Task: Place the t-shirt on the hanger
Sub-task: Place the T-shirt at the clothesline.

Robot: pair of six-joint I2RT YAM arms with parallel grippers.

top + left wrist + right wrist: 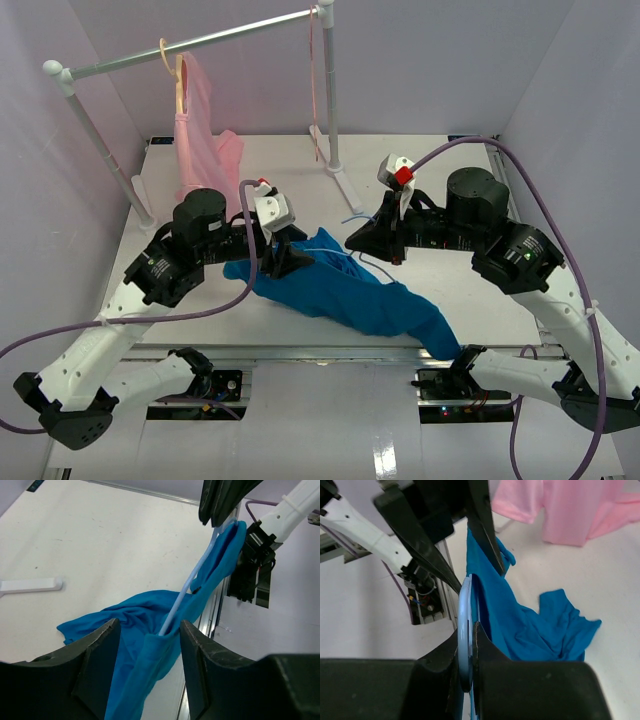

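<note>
Right wrist: pincer clamps hanger, top hides grip

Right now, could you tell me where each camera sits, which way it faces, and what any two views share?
Top external: above and behind the arms, looking down at the table; both arms show.
Left wrist: on the left gripper, facing the t-shirt and hanger; its own fingers show.
Right wrist: on the right gripper, shut on the hanger, looking across at the pink garment.
All three show the blue t-shirt.
</note>
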